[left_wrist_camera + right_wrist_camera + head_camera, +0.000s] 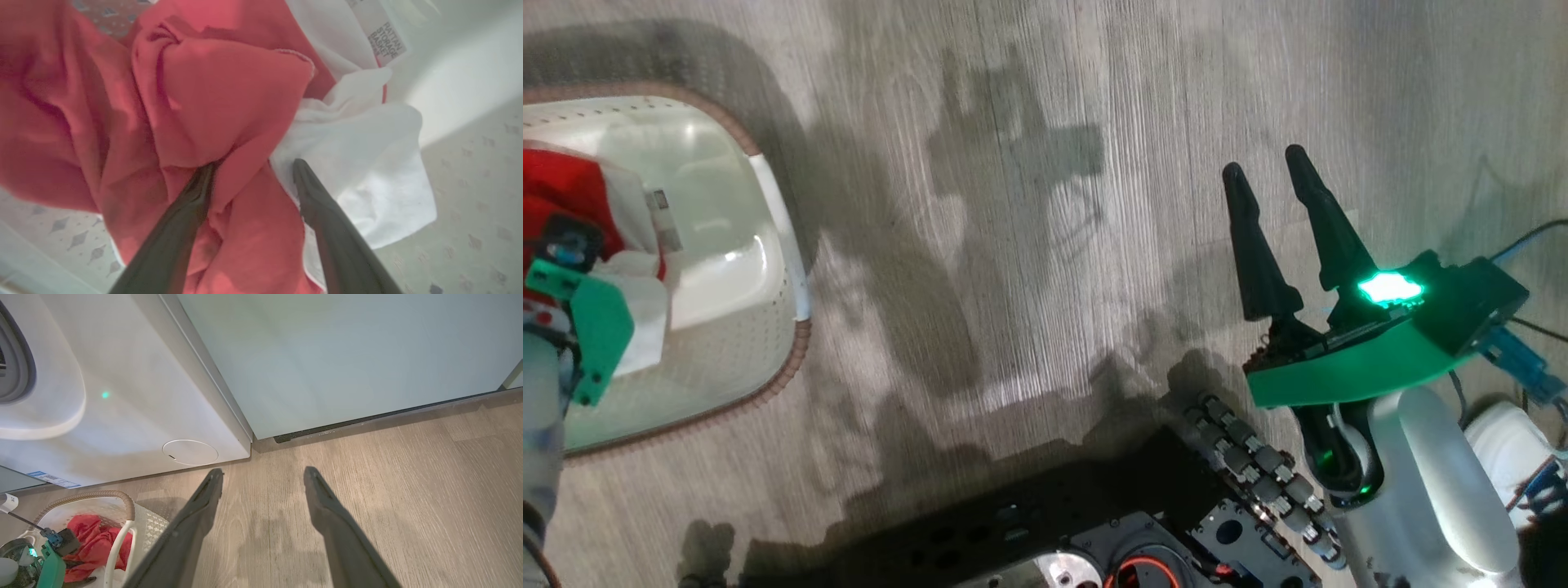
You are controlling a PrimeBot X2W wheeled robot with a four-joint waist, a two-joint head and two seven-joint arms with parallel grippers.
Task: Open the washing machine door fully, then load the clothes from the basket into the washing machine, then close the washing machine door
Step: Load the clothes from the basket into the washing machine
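Inside basket, left hand splayed, touching clothes

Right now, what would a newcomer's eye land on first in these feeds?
The bright red clothes, bunched in the cream basket at the head view's left, with the open left tool astride a red fold. Next, the glowing green light just behind the open right tool, which hangs over bare wooden floor.

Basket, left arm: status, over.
Left tool open, straddling a fold of red clothes in basket. Right tool open above floor. Nothing seen blocking the lift.
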